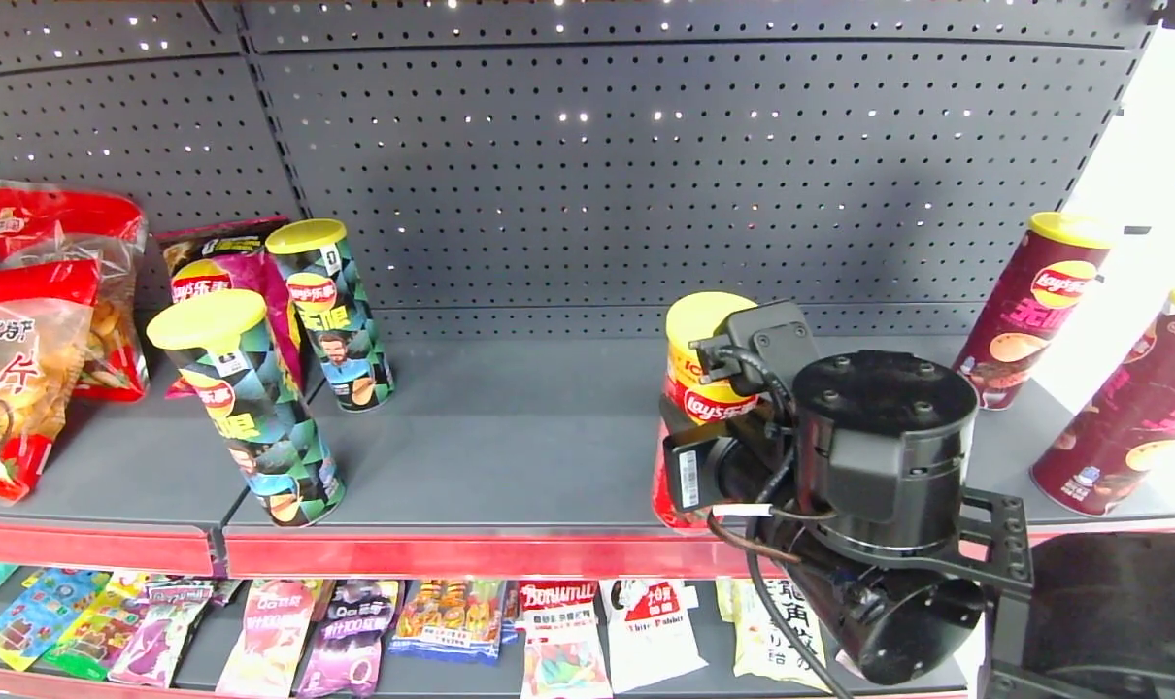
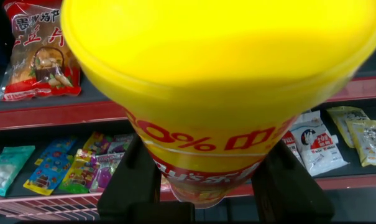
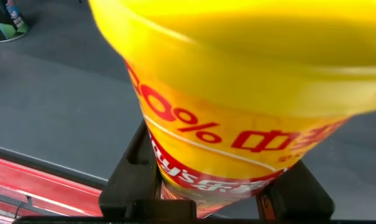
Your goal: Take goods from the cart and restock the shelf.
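A yellow-and-red chips can with a yellow lid stands upright over the front right part of the grey shelf board. My right gripper is shut on its lower body. In the right wrist view, the same can sits between the black fingers of the right gripper, above the shelf board. In the left wrist view, my left gripper is shut on another yellow-lidded chips can, held out in front of the shelf unit.
Two teal chips cans and red snack bags fill the shelf's left. Two maroon cans stand at the right end. Free board lies between the teal cans and the held can. Snack packets line the lower shelf.
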